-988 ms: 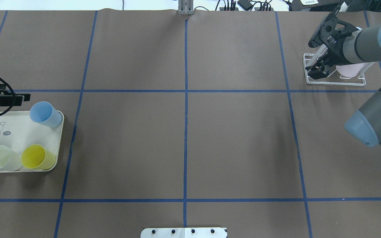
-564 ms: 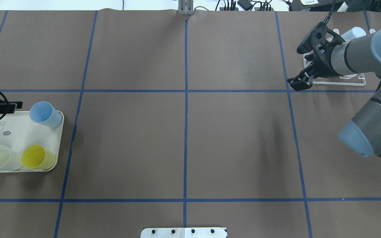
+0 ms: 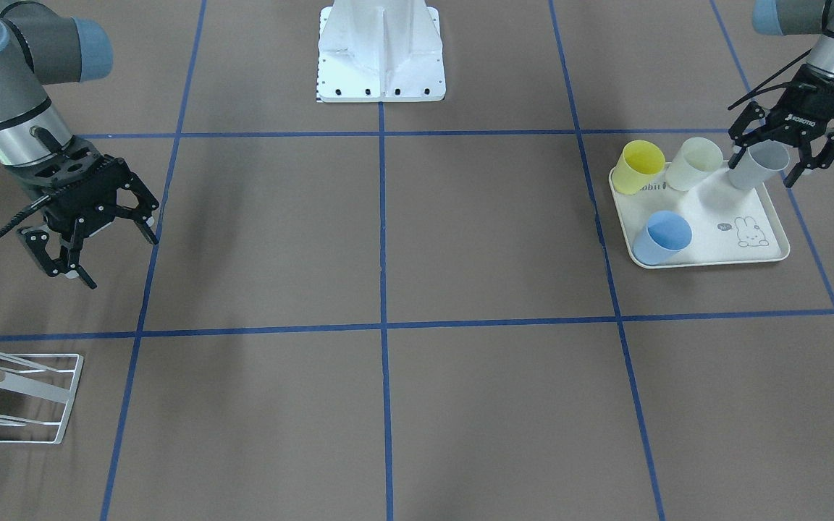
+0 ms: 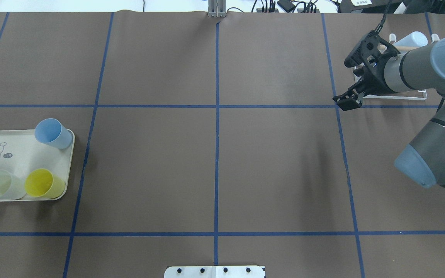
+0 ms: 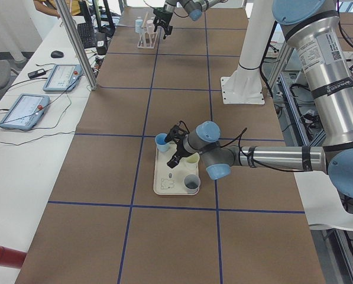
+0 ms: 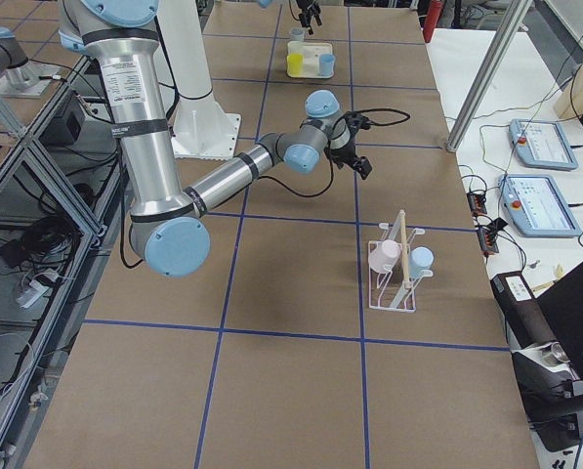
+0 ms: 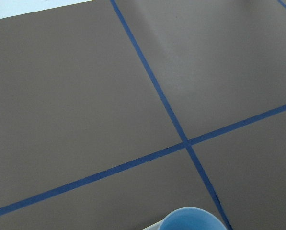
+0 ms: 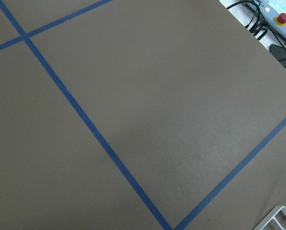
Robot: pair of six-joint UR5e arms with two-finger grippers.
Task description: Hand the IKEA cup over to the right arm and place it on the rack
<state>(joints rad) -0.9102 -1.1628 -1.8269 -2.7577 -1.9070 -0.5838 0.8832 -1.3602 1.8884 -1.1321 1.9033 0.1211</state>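
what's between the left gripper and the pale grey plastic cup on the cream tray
Nothing visible. The open left gripper hangs above the cream rabbit-printed tray close by the pale grey plastic cup, nothing between them. A cream plastic cup stands right beside that cup.

Cups on tray, rack well apart

Matt paper cover, metal wire rack, smooth plastic cups
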